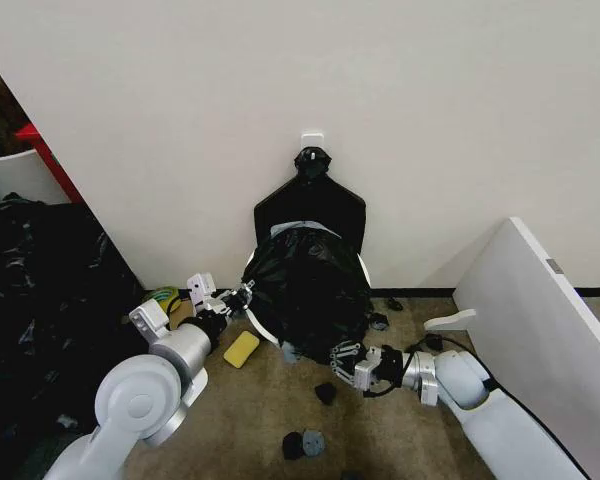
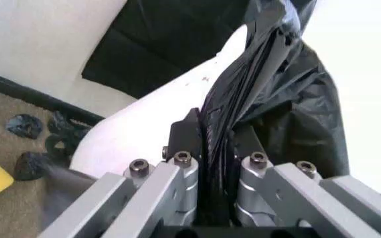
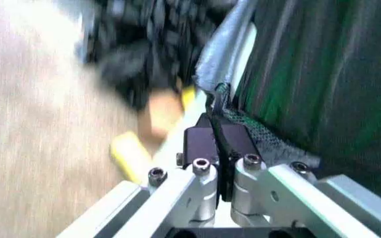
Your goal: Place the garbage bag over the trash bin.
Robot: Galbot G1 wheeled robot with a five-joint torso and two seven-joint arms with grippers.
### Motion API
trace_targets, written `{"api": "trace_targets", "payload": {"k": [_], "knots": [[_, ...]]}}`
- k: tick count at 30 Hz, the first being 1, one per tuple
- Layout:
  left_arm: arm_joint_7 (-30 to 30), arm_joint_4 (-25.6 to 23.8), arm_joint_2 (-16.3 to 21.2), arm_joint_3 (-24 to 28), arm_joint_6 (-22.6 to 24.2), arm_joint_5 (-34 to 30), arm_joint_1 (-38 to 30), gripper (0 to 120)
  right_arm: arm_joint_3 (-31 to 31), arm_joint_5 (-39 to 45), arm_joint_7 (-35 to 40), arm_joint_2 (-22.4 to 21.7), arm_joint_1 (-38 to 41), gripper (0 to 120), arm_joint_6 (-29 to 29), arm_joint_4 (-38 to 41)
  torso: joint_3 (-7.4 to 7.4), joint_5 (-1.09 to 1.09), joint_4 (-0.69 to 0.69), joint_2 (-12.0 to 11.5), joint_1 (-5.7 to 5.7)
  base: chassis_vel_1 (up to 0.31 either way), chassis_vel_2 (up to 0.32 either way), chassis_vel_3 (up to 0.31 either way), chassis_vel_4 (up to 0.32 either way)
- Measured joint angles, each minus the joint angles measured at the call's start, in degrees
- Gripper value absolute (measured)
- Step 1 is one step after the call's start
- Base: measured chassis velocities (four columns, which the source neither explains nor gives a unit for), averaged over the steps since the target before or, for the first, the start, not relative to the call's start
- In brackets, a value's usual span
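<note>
My left gripper [image 2: 214, 163] and right gripper [image 3: 218, 146] each pinch an edge of the bag [image 1: 308, 285]. The bag already covers the bin [image 1: 257, 318]; I judge only the low rim remains.

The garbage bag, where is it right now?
In the head view, the garbage bag drapes over the trash bin by the wall, pinched by the left gripper and right gripper.

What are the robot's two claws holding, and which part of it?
Both hold the garbage bag draped over the trash bin: the left gripper pinches its left edge, the right gripper its lower right edge.
</note>
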Motion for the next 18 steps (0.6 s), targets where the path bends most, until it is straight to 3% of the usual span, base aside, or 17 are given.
{"api": "trace_targets", "payload": {"k": [9, 13, 14, 18], "knots": [[0.10, -0.16, 1.35, -0.60, 0.33, -0.21, -0.15, 5, 5.77, -0.07, 0.12, -1.80, -0.34, 0, 0.23, -0.14, 0.00, 0.00, 0.00, 0.00, 0.00, 0.000, 0.000, 0.000, 0.000], [0.82, 0.31, 1.66, -0.70, 0.05, 1.17, -0.48, 5, 8.33, 3.56, -1.09, -3.62, -1.24, 19, 0.22, -0.14, 0.00, 0.01, 0.00, 0.00, 0.00, 0.000, 0.000, 0.000, 0.000], [0.82, 0.31, 1.66, -0.70, 0.05, 1.17, -0.48, 5, 8.33, 3.56, -1.09, -3.62, -1.24, 19, 0.22, -0.14, 0.00, 0.01, 0.00, 0.00, 0.00, 0.000, 0.000, 0.000, 0.000], [1.12, 0.97, 1.66, -1.14, -0.19, 1.67, -0.99, 5, 11.87, 8.63, -13.04, -5.01, -2.30, 36, -0.11, -0.56, 0.00, 0.02, -0.01, 0.00, 0.00, 0.000, 0.000, 0.000, 0.000]]}}
